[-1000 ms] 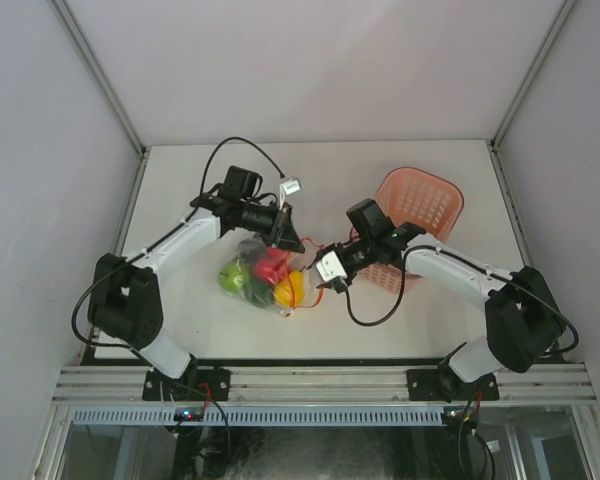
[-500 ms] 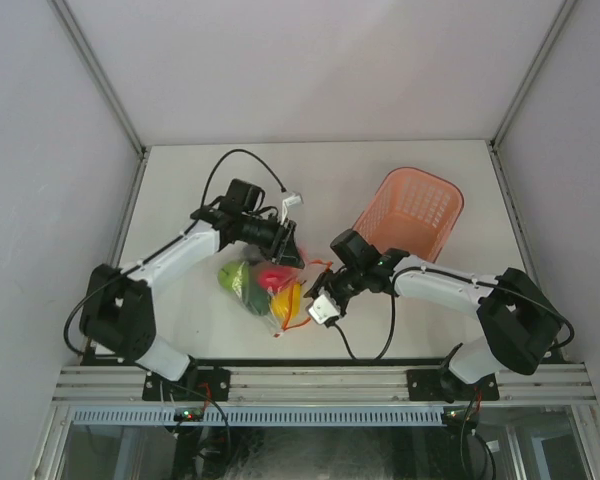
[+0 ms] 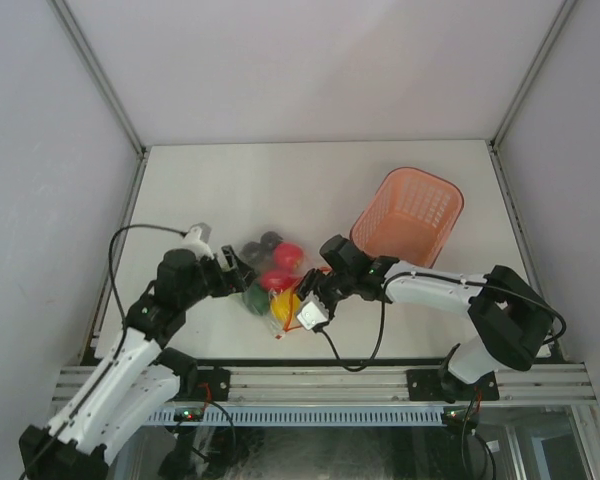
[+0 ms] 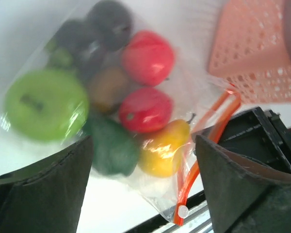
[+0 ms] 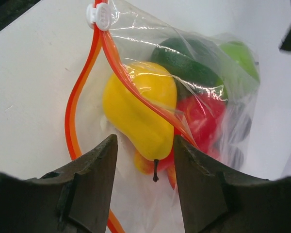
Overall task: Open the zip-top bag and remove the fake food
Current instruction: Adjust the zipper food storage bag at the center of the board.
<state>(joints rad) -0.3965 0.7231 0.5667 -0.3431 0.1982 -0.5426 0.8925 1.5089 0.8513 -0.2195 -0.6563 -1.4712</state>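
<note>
Left gripper [image 4: 143, 141] has drawn back toward its base, jaws apart, clear of the bag [image 3: 264, 284]. Bag lies on table [image 3: 310, 190] between grippers, zip [image 5: 70, 121] parted, food [image 3: 287, 254] inside. Right gripper [image 5: 144, 143] jaws apart at the mouth.

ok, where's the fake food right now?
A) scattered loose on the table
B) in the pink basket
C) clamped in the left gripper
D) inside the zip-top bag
D: the fake food all lies bunched behind the clear plastic of the zip-top bag, with the yellow pear nearest its parted orange zip strip.
</note>
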